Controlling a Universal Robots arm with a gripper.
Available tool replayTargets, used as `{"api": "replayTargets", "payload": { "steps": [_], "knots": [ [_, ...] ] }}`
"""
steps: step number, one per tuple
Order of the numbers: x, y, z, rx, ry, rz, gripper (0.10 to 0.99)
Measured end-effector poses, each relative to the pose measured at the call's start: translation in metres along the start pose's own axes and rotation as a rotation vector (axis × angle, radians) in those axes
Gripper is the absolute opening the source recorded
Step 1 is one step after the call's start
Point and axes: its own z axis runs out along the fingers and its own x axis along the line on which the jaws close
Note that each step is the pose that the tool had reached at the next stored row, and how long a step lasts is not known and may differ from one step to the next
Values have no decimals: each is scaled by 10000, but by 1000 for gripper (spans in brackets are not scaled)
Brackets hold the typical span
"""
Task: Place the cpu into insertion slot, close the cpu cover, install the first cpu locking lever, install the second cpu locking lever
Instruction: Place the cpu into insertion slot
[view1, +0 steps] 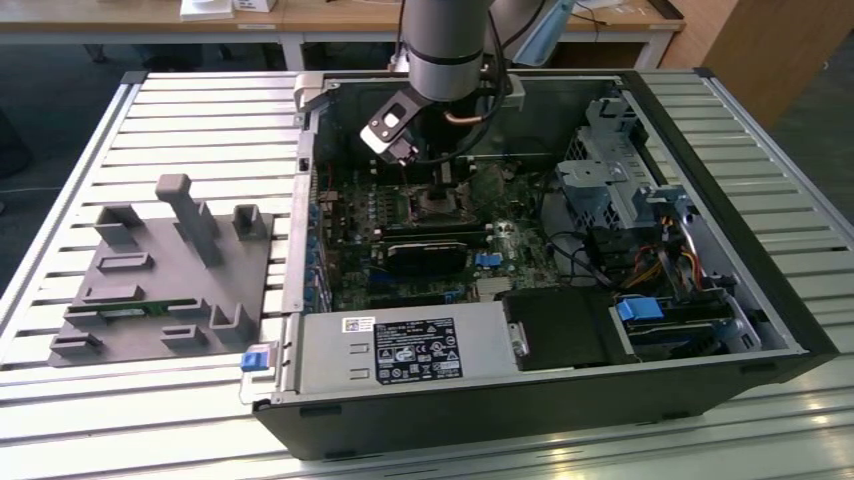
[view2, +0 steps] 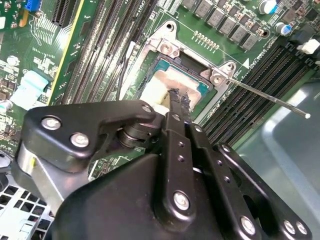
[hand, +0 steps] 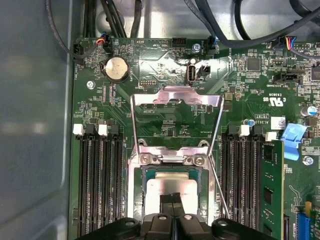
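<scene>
The cpu (hand: 155, 189) (view2: 161, 82), pale silvery, lies flat in the insertion slot (hand: 146, 175) (view2: 167, 61) on the green motherboard. My gripper (hand: 173, 198) (view2: 178, 96) hangs right over it, its black fingers close together with a small gap and their tips at the chip's top. The cpu cover (hand: 175, 94), a silvery frame with a cut-out centre, is swung open and lies back past the socket's hinge. One thin locking lever (view2: 270, 100) (hand: 220, 192) juts free beside the socket. In the exterior view the gripper (view1: 430, 180) is low inside the open computer case.
Rows of black memory slots (hand: 100, 185) flank the socket, with a green memory stick (hand: 272, 190) on one side. Cables (hand: 235, 30) run beyond the board. The case wall (view1: 747, 210), the power supply (view1: 400, 350) and a grey fixture (view1: 160, 270) on the slatted table surround the work area.
</scene>
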Motion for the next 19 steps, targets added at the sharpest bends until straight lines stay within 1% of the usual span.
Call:
{"api": "replayTargets", "payload": {
  "steps": [2,19],
  "knots": [
    [1,1,-8,3,5,-1,106],
    [1,3,-47,15,5,5,106]
  ]
}}
